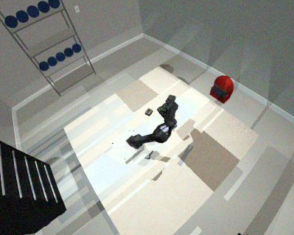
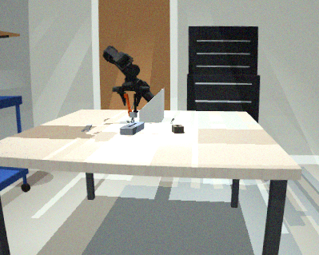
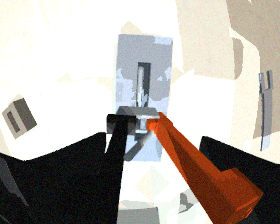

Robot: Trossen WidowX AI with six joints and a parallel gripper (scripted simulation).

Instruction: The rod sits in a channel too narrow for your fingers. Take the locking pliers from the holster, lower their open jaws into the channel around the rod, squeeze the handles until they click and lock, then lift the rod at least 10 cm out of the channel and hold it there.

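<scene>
Pale tabletop [image 1: 155, 200] [image 2: 149, 157] [image 3: 60, 50] bears a slotted block [image 2: 129, 130] [image 3: 127, 75], rod [image 3: 140, 82] inside; the gripper [image 1: 167, 108] [image 2: 130, 101] [image 3: 155, 141] grips locking pliers [image 2: 128, 101] [image 3: 182, 165].
</scene>
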